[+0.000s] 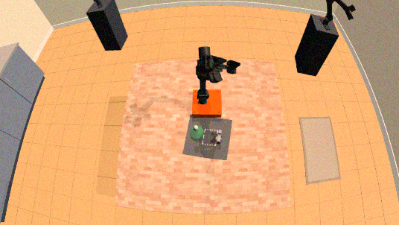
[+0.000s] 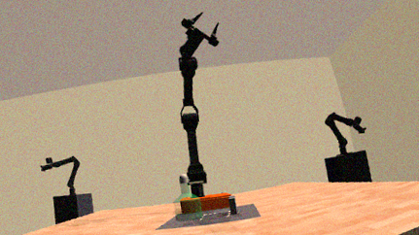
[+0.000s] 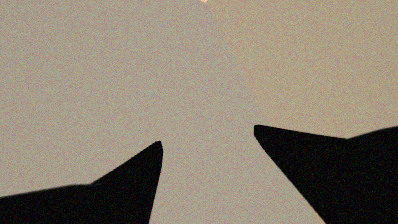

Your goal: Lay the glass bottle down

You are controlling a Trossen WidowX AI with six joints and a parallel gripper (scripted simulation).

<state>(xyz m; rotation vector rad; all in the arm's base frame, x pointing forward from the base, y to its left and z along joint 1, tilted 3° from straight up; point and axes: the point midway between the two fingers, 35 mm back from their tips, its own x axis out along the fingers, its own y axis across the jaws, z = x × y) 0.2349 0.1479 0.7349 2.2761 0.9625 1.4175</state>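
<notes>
A green glass bottle (image 1: pixel 196 132) (image 2: pixel 188 206) stands upright on a grey mat (image 1: pixel 189 150) (image 2: pixel 250 214), just beside the dashed outline (image 1: pixel 209 144), with the grey U-shaped rest (image 1: pixel 218 137) (image 2: pixel 233 204) at the outline's far side. High above, the arm's gripper (image 1: pixel 234 66) (image 2: pixel 210 17) (image 3: pixel 209 137) spreads its fingers wide around nothing. A hurried descent could clip the bottle's neck and topple it; a loose grip could let the glass slip while being tipped, and an early release could drop it.

Matte black jointed arm (image 1: pixel 202 83) (image 2: pixel 192 140), slim links, pointed black jaws (image 2: pixel 211 21)
</notes>
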